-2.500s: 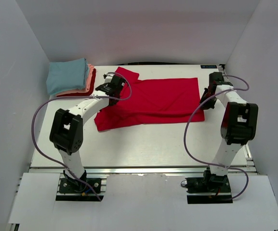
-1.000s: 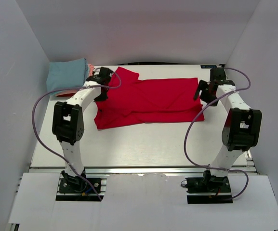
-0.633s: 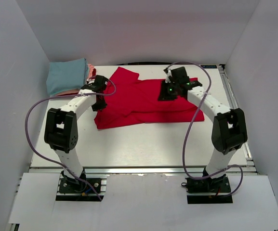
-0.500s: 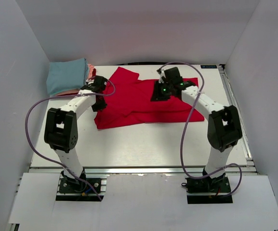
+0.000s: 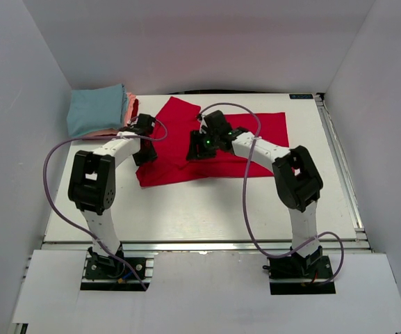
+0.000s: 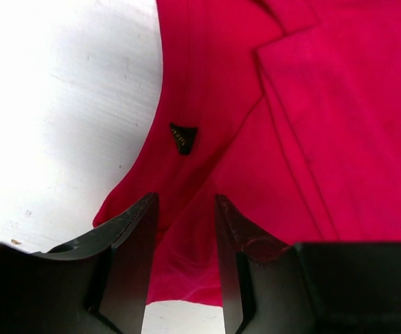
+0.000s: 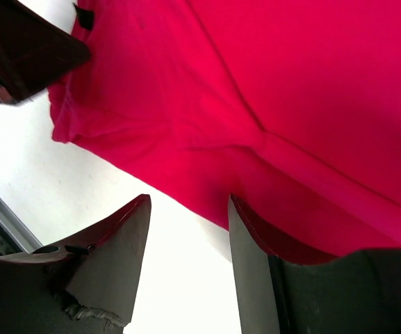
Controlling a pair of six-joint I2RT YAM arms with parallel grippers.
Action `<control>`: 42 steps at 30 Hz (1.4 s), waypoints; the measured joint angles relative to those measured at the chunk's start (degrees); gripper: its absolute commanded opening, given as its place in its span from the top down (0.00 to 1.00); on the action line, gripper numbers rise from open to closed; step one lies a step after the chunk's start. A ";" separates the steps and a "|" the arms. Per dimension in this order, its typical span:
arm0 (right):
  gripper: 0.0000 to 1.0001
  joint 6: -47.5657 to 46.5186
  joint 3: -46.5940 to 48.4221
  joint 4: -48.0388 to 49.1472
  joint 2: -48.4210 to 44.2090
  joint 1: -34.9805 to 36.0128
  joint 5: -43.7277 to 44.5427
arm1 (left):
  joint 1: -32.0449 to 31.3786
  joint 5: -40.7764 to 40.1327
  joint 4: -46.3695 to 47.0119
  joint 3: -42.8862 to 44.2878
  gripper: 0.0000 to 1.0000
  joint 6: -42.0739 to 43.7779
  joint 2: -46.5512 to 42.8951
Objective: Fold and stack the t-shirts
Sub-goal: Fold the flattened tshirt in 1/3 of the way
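Observation:
A bright red t-shirt (image 5: 256,136) lies spread and partly folded across the middle of the white table (image 5: 207,209). My left gripper (image 5: 143,154) hangs at the shirt's left edge. In the left wrist view it (image 6: 186,202) stands open, with red cloth (image 6: 311,104) and a small black tag (image 6: 183,136) beneath it. My right gripper (image 5: 194,152) is over the shirt's left-middle. It (image 7: 190,202) is open above the shirt's (image 7: 290,83) near edge, with bare table between its fingers. Folded t-shirts (image 5: 99,111) are stacked at the back left: light blue on top, then salmon-pink, then red.
White walls close in the table on the left, back and right. The two grippers are close together; the left gripper's dark body (image 7: 19,49) shows in the right wrist view. A metal rail (image 5: 207,245) runs along the table's near edge.
My right arm has swung from the shirt's right edge leftward to its left-middle. My left gripper has slid a little nearer along the shirt's left edge. The shirt has hardly moved.

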 measured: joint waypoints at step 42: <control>0.58 9.03 7.06 1.92 10.95 4.59 6.29 | 0.42 3.39 0.13 2.86 1.00 3.30 1.51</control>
